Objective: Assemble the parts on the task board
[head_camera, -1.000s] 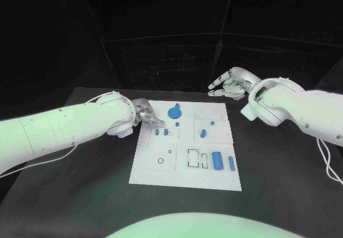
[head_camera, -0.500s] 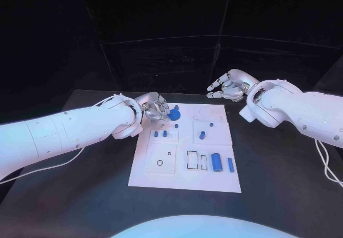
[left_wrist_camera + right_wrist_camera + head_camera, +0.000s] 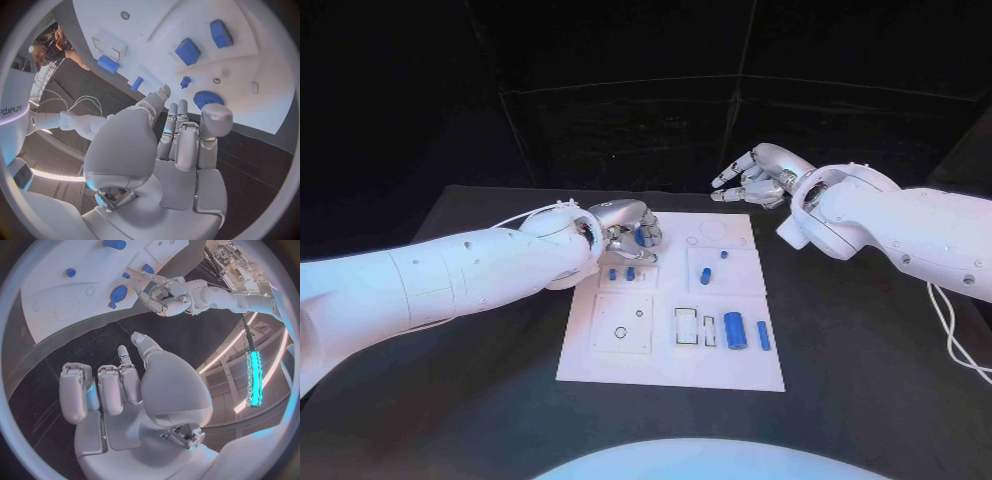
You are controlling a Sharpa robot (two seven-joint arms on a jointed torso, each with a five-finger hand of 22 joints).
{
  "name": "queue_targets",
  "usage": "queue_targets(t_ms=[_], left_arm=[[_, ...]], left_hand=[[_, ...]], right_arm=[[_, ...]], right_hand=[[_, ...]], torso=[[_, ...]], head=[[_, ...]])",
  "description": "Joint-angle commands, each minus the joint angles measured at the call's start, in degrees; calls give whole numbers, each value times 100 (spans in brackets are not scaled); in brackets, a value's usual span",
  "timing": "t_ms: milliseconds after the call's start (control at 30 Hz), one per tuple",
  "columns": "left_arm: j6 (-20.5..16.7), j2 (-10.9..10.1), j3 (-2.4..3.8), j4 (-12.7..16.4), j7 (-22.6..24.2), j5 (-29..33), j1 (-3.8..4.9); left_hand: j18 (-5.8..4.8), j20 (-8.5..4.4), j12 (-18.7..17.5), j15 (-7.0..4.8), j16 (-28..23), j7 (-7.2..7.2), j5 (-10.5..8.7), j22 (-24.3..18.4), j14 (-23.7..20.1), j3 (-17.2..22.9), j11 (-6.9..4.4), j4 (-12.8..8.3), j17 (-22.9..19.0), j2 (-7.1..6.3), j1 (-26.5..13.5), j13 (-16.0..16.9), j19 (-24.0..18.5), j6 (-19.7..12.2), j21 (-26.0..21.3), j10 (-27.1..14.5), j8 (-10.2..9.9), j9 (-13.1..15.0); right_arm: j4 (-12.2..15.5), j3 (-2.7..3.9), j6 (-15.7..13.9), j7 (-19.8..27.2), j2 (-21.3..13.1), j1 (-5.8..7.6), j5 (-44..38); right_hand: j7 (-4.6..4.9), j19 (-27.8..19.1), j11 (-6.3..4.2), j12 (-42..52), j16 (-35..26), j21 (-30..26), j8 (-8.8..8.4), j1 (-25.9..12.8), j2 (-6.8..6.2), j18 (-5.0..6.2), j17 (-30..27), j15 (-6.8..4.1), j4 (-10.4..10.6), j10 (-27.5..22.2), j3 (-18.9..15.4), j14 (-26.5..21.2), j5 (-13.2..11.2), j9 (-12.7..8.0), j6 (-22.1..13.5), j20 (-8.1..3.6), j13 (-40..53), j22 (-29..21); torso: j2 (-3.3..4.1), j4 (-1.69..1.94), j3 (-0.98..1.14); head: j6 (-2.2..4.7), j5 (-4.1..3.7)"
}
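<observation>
Your left hand (image 3: 626, 226) hovers over the task board's (image 3: 668, 365) far-left corner, fingers loosely spread and holding nothing — the round blue gear (image 3: 208, 99) sits just past its fingertips, seemingly untouched. Two small blue pegs (image 3: 620, 273) lie just nearer you. Your right hand (image 3: 753, 176) hangs beyond the board's far edge — fingers apart, empty.

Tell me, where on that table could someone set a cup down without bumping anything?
The black table looks bare right of the white board, and also along the near edge in front of it. It is crowded at the board's far end, where the left hand hovers over the blue parts; the right hand hangs past the far corner.
</observation>
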Motion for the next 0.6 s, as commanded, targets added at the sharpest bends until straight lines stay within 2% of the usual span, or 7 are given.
queue_targets(t_ms=[33, 100, 300, 433, 600], left_arm=[[216, 96, 2, -107, 19, -451, -14], [237, 153, 1, -177, 22, -466, -25], [323, 334, 1, -412, 31, -497, -46], [397, 428, 1, -545, 11, -528, -50], [500, 500, 2, -624, -8, -539, -52]], left_hand=[[-70, -7, -55, -10, 40, -1, -10, 161, 240, -4, -12, -13, 108, -26, 15, -76, 74, 89, 134, 69, -44, -47], [-79, -12, -88, -15, 47, -3, -9, 213, 253, 17, -15, -20, 112, -6, 27, -117, 101, 121, 178, 94, -69, -72], [-84, -18, -188, -18, 41, -5, -9, 244, 268, 91, -14, -50, 86, 38, 65, -233, 121, 211, 204, 144, -131, -137], [-86, -19, -238, -16, 39, -6, -10, 253, 272, 120, -10, -64, 77, 43, 68, -290, 124, 258, 209, 158, -157, -167], [-88, -20, -287, -17, 46, -13, -10, 271, 280, 176, -13, -81, 78, 76, 79, -358, 128, 326, 220, 199, -184, -203]], right_arm=[[0, 4, 29, 23, 19, 11, -21], [-1, 4, 32, 24, 25, 11, -22], [-4, 4, 35, 26, 29, 11, -23], [-5, 4, 38, 25, 30, 11, -23], [-4, 4, 40, 24, 33, 11, -23]], right_hand=[[15, 63, -24, -15, -26, -34, -35, -48, 0, 56, 327, -40, 10, 29, 31, 349, 24, -9, -3, -35, 757, 491], [15, 63, -24, -15, -26, -34, -35, -48, 0, 56, 327, -40, 10, 29, 31, 349, 24, -9, -3, -35, 757, 491], [15, 63, -24, -15, -26, -34, -35, -48, 0, 56, 327, -40, 10, 29, 31, 349, 24, -9, -3, -35, 757, 491], [15, 63, -24, -15, -26, -34, -35, -48, 0, 56, 327, -40, 10, 29, 31, 349, 24, -9, -3, -35, 757, 491], [15, 63, -24, -15, -26, -34, -35, -48, 0, 56, 327, -40, 10, 29, 31, 349, 24, -9, -3, -35, 757, 491]], torso=[[1, 3, -5], [3, -4, -4], [-1, 8, 3], [-1, 5, -2], [-2, 12, 2]], head=[[15, -2], [8, -4], [-7, -13], [-17, -18], [-24, -31]])
